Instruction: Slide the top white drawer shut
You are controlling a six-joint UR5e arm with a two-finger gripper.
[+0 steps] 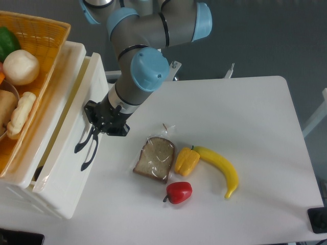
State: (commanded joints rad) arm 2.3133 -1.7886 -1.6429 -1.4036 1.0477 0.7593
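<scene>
Tabletop (pixel 245 117), white with rounded corners, fills most of the view over a grey floor. The drawer unit stands at its left edge, carrying a yellow wicker basket (pixel 48 38) of food. The top white drawer (pixel 76 122) sits almost shut, a narrow gap showing behind its front panel. The UR5e arm (pixel 148 30) reaches down to that panel; its gripper (pixel 92 137) touches the front by the dark handle, and its fingers are pinched. Near the table's middle lie a banana (pixel 220 167), bagged bread slice (pixel 156 159), yellow pepper (pixel 187 161) and red pepper (pixel 179 192).
</scene>
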